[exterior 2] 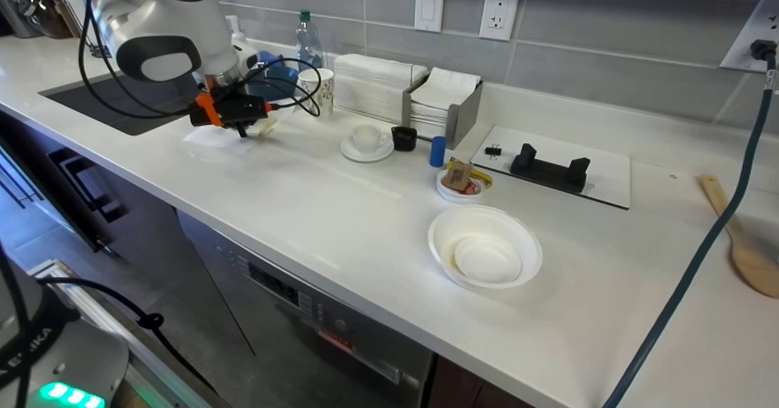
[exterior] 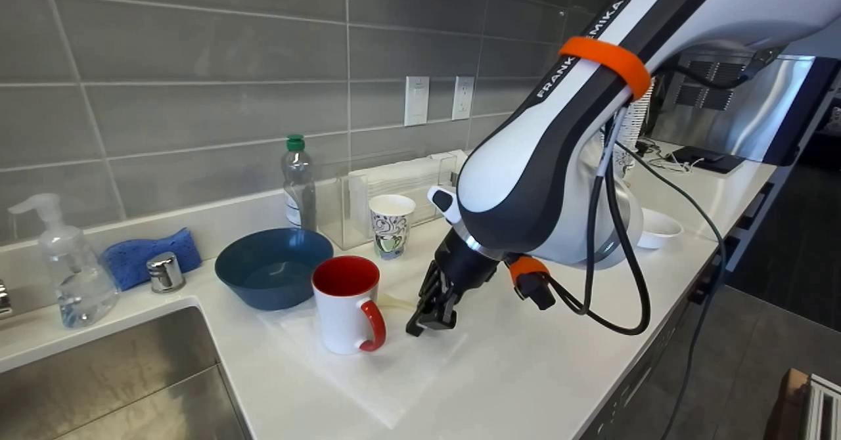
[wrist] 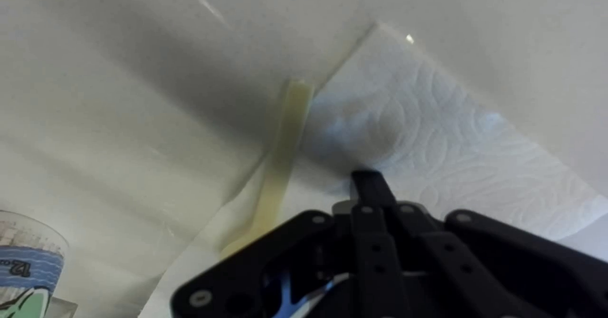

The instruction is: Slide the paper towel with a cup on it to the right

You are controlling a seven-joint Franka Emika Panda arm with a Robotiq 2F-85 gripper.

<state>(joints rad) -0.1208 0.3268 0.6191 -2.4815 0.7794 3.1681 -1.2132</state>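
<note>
The paper towel [exterior: 394, 387] lies flat on the counter; it also shows in an exterior view [exterior 2: 216, 139] and in the wrist view [wrist: 451, 156]. The cup [exterior: 336, 325], a white mug with red inside and red handle, stands upright on it, handle toward my gripper. My gripper [exterior: 427, 328] points down just beside the mug, over the towel. In the wrist view its fingertips [wrist: 366, 175] are together and low at the towel's surface. Whether they touch or press it I cannot tell. The mug is hidden behind the arm in an exterior view and out of the wrist view.
A pale yellow stick [wrist: 280, 166] lies across the towel's edge. A blue bowl [exterior: 272, 279] and a patterned cup [exterior: 390, 230] stand behind. The sink [exterior: 158, 361] is beside the towel. A small cup with saucer [exterior 2: 367, 143] and white bowls [exterior 2: 484, 246] stand along the counter.
</note>
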